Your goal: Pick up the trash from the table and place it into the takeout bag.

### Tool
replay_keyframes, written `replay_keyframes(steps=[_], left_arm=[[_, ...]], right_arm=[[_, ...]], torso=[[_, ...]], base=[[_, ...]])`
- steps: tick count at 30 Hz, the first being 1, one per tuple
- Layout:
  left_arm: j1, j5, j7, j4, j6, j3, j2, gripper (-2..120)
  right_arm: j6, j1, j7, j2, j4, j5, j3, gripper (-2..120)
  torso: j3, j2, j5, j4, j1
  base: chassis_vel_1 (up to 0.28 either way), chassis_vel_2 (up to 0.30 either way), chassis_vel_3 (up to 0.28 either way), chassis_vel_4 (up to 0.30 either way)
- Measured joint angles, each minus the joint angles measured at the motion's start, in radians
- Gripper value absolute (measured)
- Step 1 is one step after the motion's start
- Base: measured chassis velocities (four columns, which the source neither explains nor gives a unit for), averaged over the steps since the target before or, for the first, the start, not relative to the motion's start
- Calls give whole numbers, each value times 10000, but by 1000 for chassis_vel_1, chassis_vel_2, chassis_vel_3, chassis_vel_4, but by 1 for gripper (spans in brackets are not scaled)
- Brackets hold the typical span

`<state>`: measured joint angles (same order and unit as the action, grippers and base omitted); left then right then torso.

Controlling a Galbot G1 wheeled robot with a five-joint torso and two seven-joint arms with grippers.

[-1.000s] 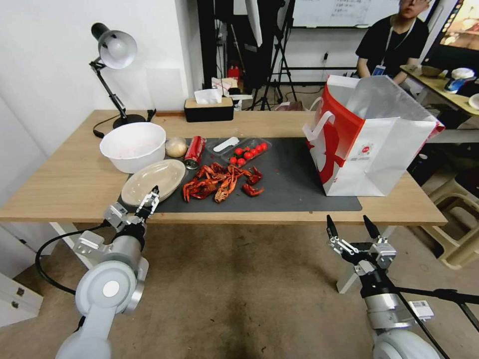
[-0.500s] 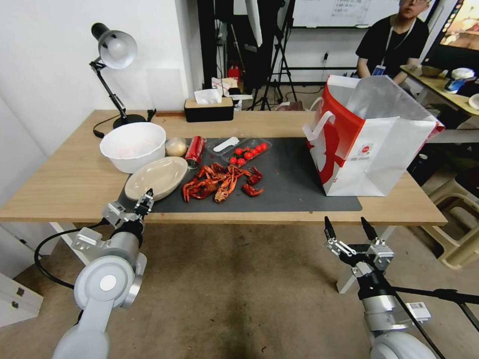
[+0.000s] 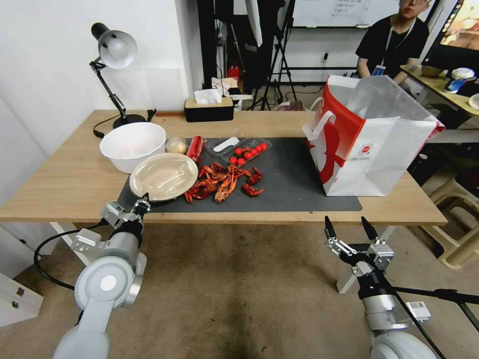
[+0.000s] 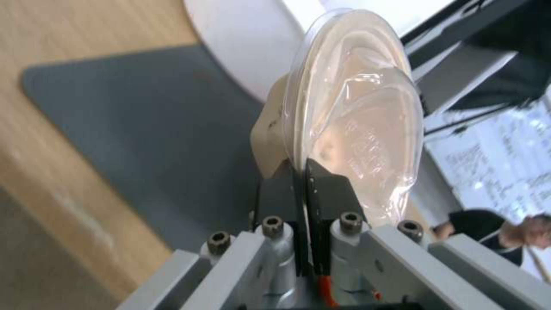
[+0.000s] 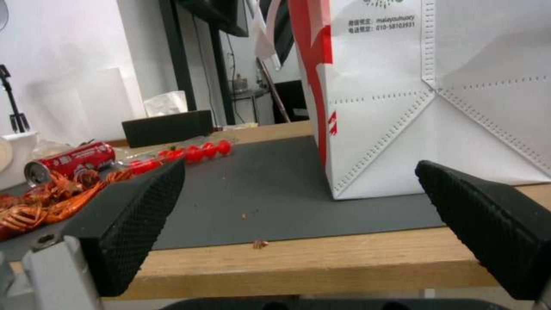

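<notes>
— Where is the beige oval plate (image 3: 163, 176)?
— Tilted above the dark grey mat (image 3: 294, 184), its rim pinched by the left gripper (image 3: 141, 206).
— The right gripper (image 3: 349, 230)?
— Spread wide below the table edge (image 3: 399, 215).

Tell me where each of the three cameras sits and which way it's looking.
Head view: up on the head, looking forward and down at the table; both arms show, left pincer gripping the beige oval plate, right pincer open below the edge.
Left wrist view: along its fingers, shut on the plate rim.
Right wrist view: level with the tabletop, facing the takeout bag.
Shared: head and right wrist views show bag and red soda can.
</notes>
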<state>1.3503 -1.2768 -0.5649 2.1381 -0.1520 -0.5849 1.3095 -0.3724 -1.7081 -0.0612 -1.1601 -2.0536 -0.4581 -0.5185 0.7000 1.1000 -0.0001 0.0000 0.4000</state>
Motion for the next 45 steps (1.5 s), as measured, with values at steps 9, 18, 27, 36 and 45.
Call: replay_keyframes(steps=[9,18,27,36,45], left_arm=[[-10,36,1330,260,1731,3,-111,0],[-807,-261,3790,191,2313,489,-1332,0],[-2532,-851,4543,-462,2369,1304,-2768,0],[-4293,-1212,4875,-1217,2254,2412,-3730,0],[-6285,-1255,5025,-2203,2165,4070,-3196,0]], right_arm=[[-8,-166,11,-138,-130,6,-11,100],[-189,-467,156,-429,-205,212,-8,100],[-314,-622,201,-601,-222,439,14,100],[-494,-820,253,-815,-241,518,-74,100],[-560,-921,261,-1249,-244,740,-186,100]], torso=[[0,0,0,0,0],[0,0,0,-1,0],[0,0,-1,2,0],[0,-1,3,0,0],[0,-1,5,1,0]], base=[[0,0,0,0],[0,0,0,0],[0,0,0,0],[0,0,0,0],[0,0,0,0]])
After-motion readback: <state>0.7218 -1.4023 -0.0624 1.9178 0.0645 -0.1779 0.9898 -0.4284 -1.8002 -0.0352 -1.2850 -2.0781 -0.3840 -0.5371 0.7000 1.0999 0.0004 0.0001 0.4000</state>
